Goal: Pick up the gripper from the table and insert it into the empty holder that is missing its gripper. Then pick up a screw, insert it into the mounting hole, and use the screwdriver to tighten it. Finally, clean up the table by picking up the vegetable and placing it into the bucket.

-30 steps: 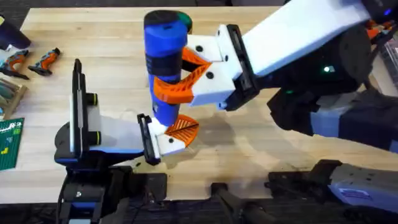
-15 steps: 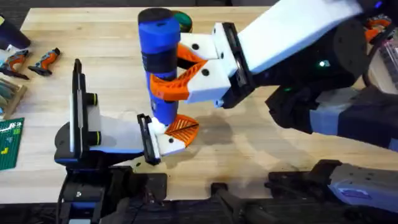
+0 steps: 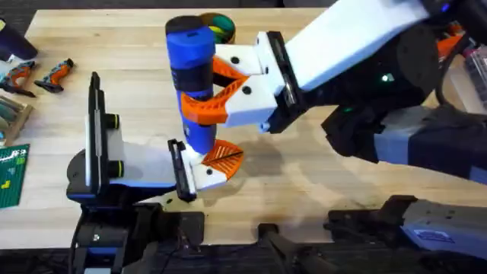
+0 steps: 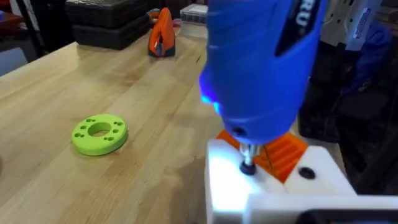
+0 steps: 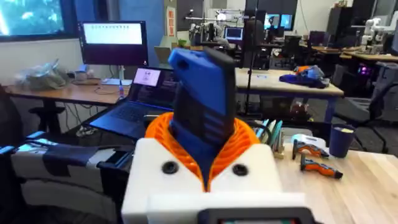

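White angular hand (image 3: 209, 91) brackets carry orange ribbed pads (image 3: 205, 110) and black screws.

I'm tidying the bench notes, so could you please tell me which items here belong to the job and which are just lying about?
In the job:
- screwdriver, held by the right gripper
- holder with orange gripper
- bucket

Lying about:
- green disc
- orange-handled tools

text: none legible | screwdriver (image 4: 261, 62): partial white letters, unreadable
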Controlling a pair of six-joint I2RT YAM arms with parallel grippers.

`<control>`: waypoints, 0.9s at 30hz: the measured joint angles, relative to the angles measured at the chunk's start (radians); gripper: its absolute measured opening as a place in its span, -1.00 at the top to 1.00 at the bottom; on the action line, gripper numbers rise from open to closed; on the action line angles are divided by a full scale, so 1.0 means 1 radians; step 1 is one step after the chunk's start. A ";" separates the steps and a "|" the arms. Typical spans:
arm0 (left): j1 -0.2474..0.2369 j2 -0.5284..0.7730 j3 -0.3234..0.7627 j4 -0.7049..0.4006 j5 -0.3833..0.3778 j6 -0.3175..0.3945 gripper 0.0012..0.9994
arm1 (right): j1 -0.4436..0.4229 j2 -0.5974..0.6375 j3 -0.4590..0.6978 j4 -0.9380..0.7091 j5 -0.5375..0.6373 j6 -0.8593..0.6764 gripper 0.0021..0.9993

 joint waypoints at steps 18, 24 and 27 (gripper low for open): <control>0.000 0.000 0.000 0.000 0.000 0.000 0.97 | 0.002 0.000 0.001 -0.001 -0.001 -0.015 0.95; 0.000 0.000 0.000 0.000 0.000 0.000 0.97 | 0.002 0.000 0.001 0.001 -0.001 -0.015 0.95; 0.000 0.000 0.000 0.000 0.000 0.000 0.97 | 0.002 0.003 0.007 0.033 -0.002 -0.015 0.95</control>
